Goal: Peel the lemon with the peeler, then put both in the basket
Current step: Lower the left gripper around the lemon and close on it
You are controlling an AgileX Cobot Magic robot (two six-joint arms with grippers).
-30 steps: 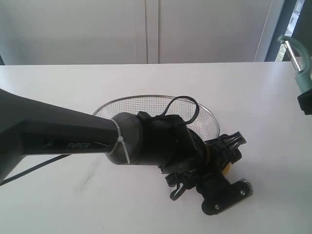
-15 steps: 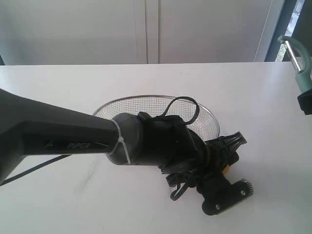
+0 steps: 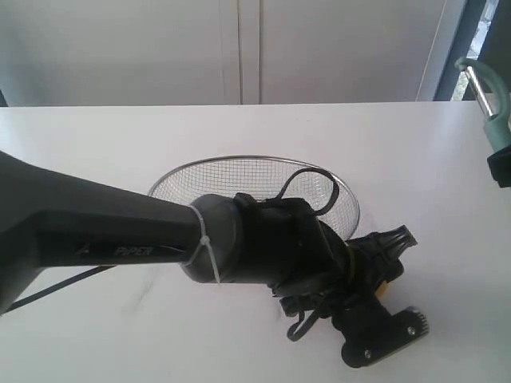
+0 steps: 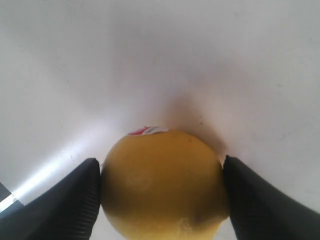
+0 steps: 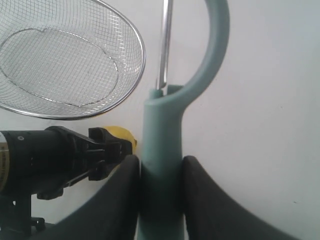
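1. The left gripper's (image 4: pixel 161 170) jaws press on both flanks of the lemon (image 4: pixel 165 195) at its widest girth, with no gap on either side. I cannot tell whether the fruit rests on the worktop (image 3: pixel 120 144) or hangs just clear of it.
2. In the exterior view the lemon is only a yellow-orange sliver behind the gripper. It lies just outside the rim of the basket (image 3: pixel 247 157), at about 4 o'clock from the basket's centre.
3. The right gripper's (image 5: pixel 160 167) jaws pinch the peeler (image 5: pixel 162 125) low on its pale green handle, leaving the looped head and thin blade free. It is held aloft, well apart from the basket, at about 2 o'clock.
4. The lemon should be light and firm, but round and smooth-skinned, so it is likely to roll or squirt out under a sideways push from the blade. The present hold across the middle looks soundest. A small sticker (image 4: pixel 147 131) marks the far side, and the skin in view is whole.
5. The peeler looks light and stiff. The handle is the place to hold it, because the blade is thin and probably sharp.
6. The basket mesh holds neither thing yet.
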